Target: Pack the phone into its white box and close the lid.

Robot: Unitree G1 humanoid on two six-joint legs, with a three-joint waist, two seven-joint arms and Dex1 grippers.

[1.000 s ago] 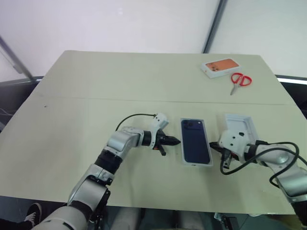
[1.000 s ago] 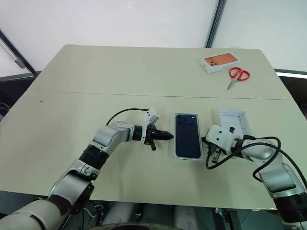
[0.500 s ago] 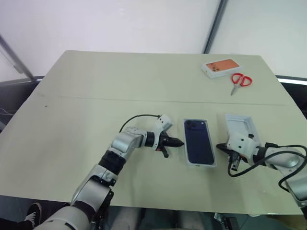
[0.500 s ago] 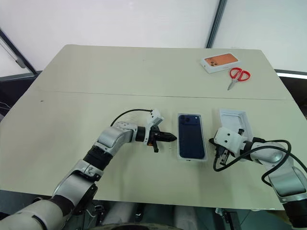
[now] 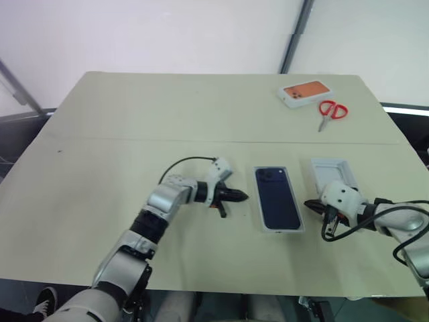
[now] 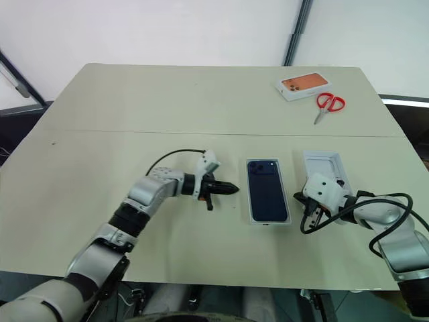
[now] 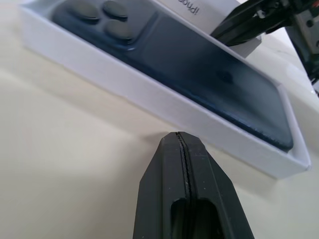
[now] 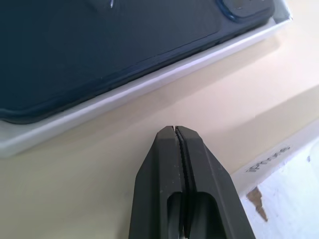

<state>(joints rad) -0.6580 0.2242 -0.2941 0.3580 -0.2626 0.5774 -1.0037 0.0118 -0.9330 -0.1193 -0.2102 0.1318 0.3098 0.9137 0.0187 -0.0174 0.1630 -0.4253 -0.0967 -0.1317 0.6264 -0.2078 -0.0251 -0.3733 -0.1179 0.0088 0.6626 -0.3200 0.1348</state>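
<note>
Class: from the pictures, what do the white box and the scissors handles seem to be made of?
The white box: probably matte cardboard, judging by its thin, flat, dull white walls. The scissors handles: likely glossy red plastic, given their smooth red loops; too small to be sure.

Beige table [image 5: 167,114] (seamed across) before white walls [image 5: 147,33].

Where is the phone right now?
In the left eye view, the phone lies in the white box on the near-centre table, between the shut left hand and the right hand.
</note>
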